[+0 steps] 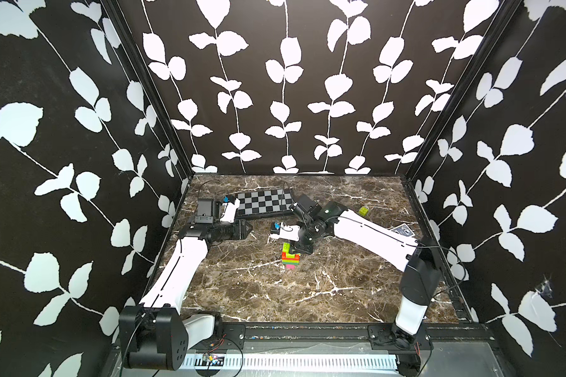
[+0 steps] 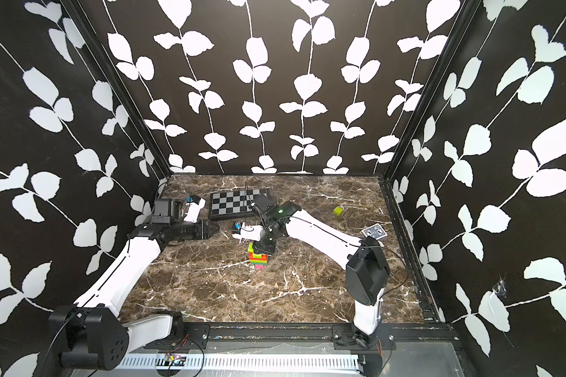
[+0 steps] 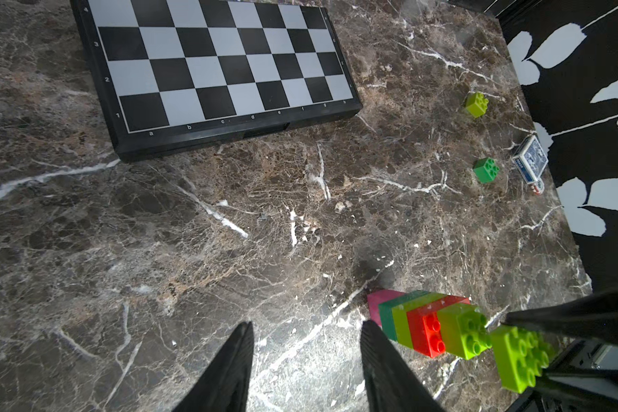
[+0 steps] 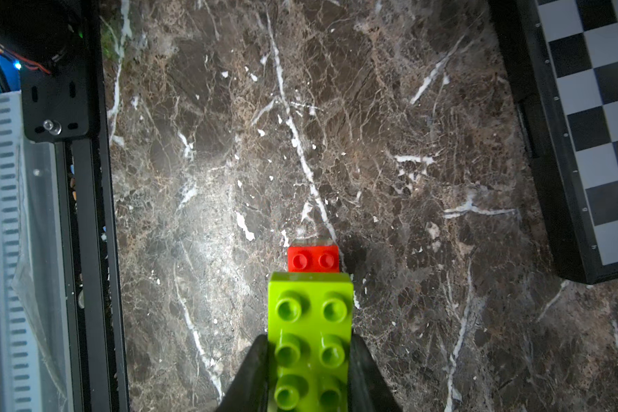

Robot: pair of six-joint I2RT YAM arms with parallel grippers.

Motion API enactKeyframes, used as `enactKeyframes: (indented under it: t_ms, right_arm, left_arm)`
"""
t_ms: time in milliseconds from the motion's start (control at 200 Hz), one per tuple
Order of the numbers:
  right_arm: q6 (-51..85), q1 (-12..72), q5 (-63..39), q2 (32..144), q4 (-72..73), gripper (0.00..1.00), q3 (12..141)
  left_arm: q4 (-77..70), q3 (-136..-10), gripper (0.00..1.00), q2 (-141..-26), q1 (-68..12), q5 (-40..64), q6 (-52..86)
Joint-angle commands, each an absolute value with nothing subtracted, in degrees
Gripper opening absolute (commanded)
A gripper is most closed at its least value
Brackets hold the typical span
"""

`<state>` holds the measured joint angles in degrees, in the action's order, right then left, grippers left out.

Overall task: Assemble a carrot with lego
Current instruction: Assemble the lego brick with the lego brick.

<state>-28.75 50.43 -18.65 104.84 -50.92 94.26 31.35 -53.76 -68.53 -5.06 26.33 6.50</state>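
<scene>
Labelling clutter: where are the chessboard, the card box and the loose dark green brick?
chessboard [image 3: 211,64], left wrist view, middle squares.
card box [image 3: 530,159], left wrist view, blue face.
loose dark green brick [image 3: 486,170], left wrist view, studded top.

Both arms share one build: long white shells between bulky black joint housings. The left arm [image 1: 177,271] has a thin dark seam dotted with small holes along its white link, and so does the right arm [image 1: 373,231]. The rounded black shoulder housing [image 1: 154,336] shows small holes on its face. A thin black cable [image 1: 455,258] loops by the right elbow, and red wires [image 1: 221,342] trail at the base. A green light [image 2: 280,211] glows on the right arm. Each wrist bears a white block with a blue part [image 1: 226,198]. The left gripper [image 3: 307,323] has black, tapering, ribbed fingers [image 3: 229,371]. The right gripper [image 4: 309,337] is black too.
</scene>
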Motion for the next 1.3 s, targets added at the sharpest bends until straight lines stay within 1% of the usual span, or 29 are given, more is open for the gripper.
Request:
enactKeyframes:
  t_ms: [0,650,1295]
  right_arm:
    - [-30.5,51.11,-18.37,106.11,-54.7,0.19,98.29]
    - [-30.41,51.94,-16.36,111.12,-58.27,0.18,102.74]
    - [-29.27,52.03,-15.19,112.89,-58.8,0.17,104.23]
  left_arm:
    - [30.67,-53.21,0.51,-67.41,-4.84,26.44,5.97]
    - [31.03,-53.81,0.51,-68.61,-4.83,28.39,5.19]
    - [31.55,-53.86,0.51,-68.64,-4.79,29.7,4.58]
